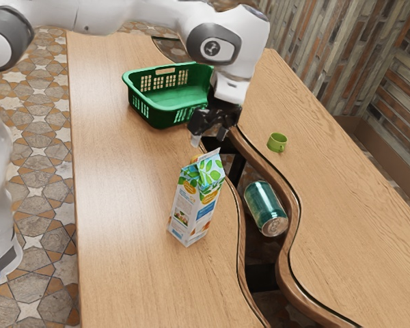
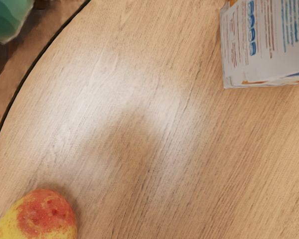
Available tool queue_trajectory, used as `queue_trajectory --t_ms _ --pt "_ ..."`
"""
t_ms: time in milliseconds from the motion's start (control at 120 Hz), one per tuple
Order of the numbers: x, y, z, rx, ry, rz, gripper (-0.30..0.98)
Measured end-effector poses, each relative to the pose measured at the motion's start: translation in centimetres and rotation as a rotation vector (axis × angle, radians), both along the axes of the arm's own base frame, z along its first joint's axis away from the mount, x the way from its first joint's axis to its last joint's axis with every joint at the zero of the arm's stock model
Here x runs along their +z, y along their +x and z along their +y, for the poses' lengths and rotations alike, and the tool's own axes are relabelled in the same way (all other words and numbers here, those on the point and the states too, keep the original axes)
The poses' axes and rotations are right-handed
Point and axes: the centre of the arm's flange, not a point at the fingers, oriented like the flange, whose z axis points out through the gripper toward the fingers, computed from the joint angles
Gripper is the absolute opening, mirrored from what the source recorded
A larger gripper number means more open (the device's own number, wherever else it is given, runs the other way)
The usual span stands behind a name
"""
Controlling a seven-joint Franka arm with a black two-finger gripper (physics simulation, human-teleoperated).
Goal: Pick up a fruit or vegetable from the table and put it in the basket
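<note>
One rounded, mottled mango (image 2: 42, 216) is lying on the grained wooden table (image 1: 123, 239); exterior view: fingers spread, the empty gripper (image 1: 210, 134) is hanging at twelve o'clock from the gabled carton (image 1: 195, 203).

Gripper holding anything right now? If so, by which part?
Nothing held. The gripper is open above the table, and the red-and-yellow fruit lies on the tabletop, ungrasped.
</note>
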Motion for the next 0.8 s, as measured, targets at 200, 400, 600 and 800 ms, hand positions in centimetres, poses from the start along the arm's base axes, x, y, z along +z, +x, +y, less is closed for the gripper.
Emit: queue_trajectory --t_ms 200,400,600,800 --pt "-1.8 0.7 2.4 -0.046 -0.009 -0.057 0.69" --pt "-4.3 0.8 4.0 -0.08 -0.01 -0.064 0.69" --pt "-8.5 2.2 6.3 -0.077 -0.009 -0.043 0.69" --pt "-10.7 3.7 7.0 -0.092 -0.006 -0.06 0.69"
